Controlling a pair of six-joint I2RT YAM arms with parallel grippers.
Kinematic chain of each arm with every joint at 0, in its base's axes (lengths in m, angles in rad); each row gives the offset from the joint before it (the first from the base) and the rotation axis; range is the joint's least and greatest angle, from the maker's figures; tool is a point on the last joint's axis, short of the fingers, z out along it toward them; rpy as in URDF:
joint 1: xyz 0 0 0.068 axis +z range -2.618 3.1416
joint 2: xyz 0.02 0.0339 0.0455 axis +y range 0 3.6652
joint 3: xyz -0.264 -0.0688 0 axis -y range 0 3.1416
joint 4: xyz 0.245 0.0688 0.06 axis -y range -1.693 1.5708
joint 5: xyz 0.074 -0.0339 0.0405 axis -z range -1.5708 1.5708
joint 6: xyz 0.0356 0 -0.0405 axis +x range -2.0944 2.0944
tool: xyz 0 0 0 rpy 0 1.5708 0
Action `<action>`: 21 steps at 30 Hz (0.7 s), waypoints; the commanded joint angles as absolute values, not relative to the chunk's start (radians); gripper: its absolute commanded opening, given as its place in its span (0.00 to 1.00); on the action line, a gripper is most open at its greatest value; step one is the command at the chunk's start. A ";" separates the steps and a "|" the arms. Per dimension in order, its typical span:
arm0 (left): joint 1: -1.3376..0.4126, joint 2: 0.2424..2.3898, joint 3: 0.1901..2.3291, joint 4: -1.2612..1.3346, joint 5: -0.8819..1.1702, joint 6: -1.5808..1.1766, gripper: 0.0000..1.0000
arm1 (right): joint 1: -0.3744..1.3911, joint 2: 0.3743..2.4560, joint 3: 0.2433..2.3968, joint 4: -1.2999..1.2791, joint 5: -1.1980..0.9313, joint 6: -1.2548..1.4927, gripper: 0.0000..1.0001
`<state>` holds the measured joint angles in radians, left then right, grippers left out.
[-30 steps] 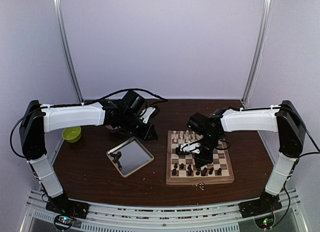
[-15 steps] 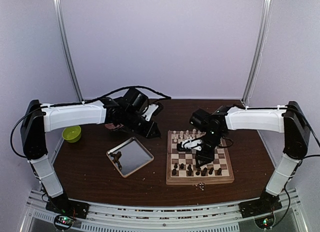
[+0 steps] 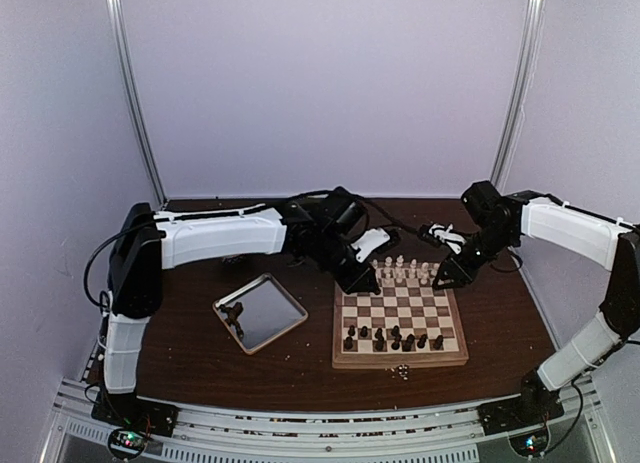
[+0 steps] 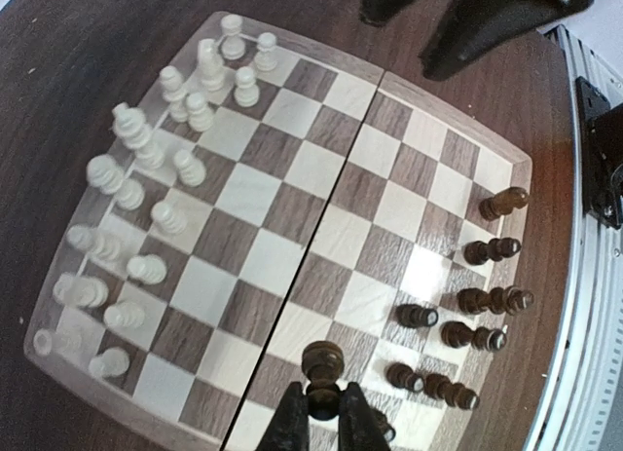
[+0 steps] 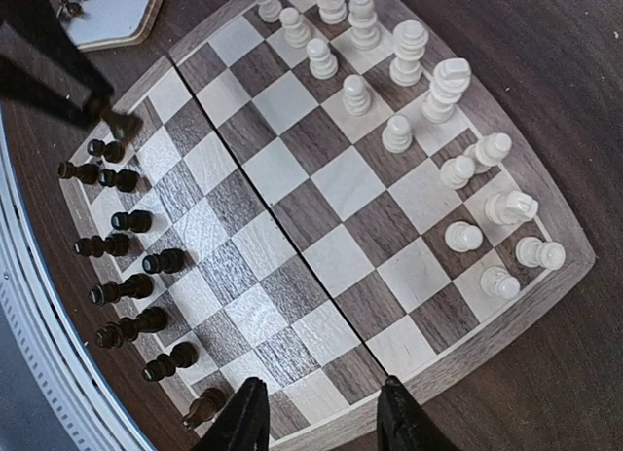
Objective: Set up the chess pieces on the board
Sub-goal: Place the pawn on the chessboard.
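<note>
1. The right tool (image 5: 322, 420), over the middle of the board (image 3: 399, 362) a second before, had drawn back past its far right corner, jaws parted and empty.
2. The left tool (image 4: 320, 414) had swung in from beyond the tray (image 3: 265, 316) to the board's left edge, pinched narrow on a dark piece (image 4: 322, 366).
3. Cream pieces (image 3: 400, 271) filled the far rows and dark pieces (image 3: 390, 335) the near ones, so this one probably belonged on the near side.
</note>
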<state>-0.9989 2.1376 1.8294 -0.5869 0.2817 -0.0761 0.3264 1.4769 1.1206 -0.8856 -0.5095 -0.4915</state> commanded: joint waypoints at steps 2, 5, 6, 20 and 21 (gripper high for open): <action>-1.040 2.281 2.038 -0.718 0.248 0.048 0.12 | 0.269 1.429 1.110 -0.834 -0.560 -0.455 0.40; -1.052 2.360 2.149 -0.776 0.229 0.072 0.12 | 0.268 1.432 1.110 -0.837 -0.563 -0.457 0.40; -1.055 2.385 2.180 -0.796 0.224 0.078 0.12 | 0.266 1.435 1.111 -0.839 -0.564 -0.457 0.40; -1.066 2.475 2.247 -0.827 0.235 0.083 0.28 | 0.267 1.448 1.119 -0.839 -0.562 -0.459 0.41; -1.066 2.469 2.250 -0.827 0.234 0.079 0.30 | 0.267 1.448 1.122 -0.839 -0.554 -0.460 0.41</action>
<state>-1.0622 2.4691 2.2147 -0.8261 0.2317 0.0738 0.2703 1.4528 1.1191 -0.8474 -0.5537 -0.4644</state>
